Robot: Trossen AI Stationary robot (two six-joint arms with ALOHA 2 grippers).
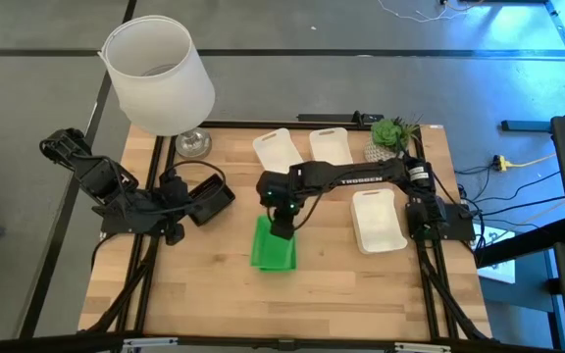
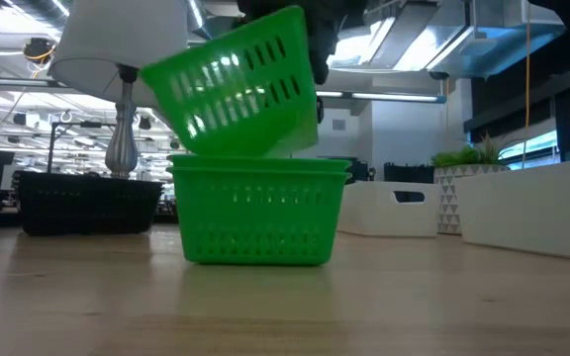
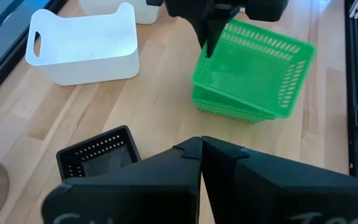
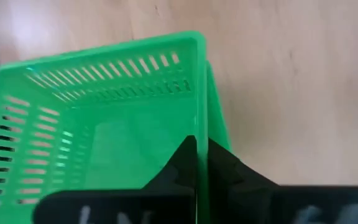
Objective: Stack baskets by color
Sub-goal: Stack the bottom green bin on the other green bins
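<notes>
A tilted green basket is held by its wall in the right pincer, clamped shut, directly above the green stack near the bench's middle. The left pincer is kept closed, empty, toward the left edge.

The near half of the table lies bare and open to approach. In the middle stand the stacked green baskets, with the right arm stretched across above them. Behind, white baskets and a plant crowd the right side (closely set); lamp and black basket block the left.
</notes>
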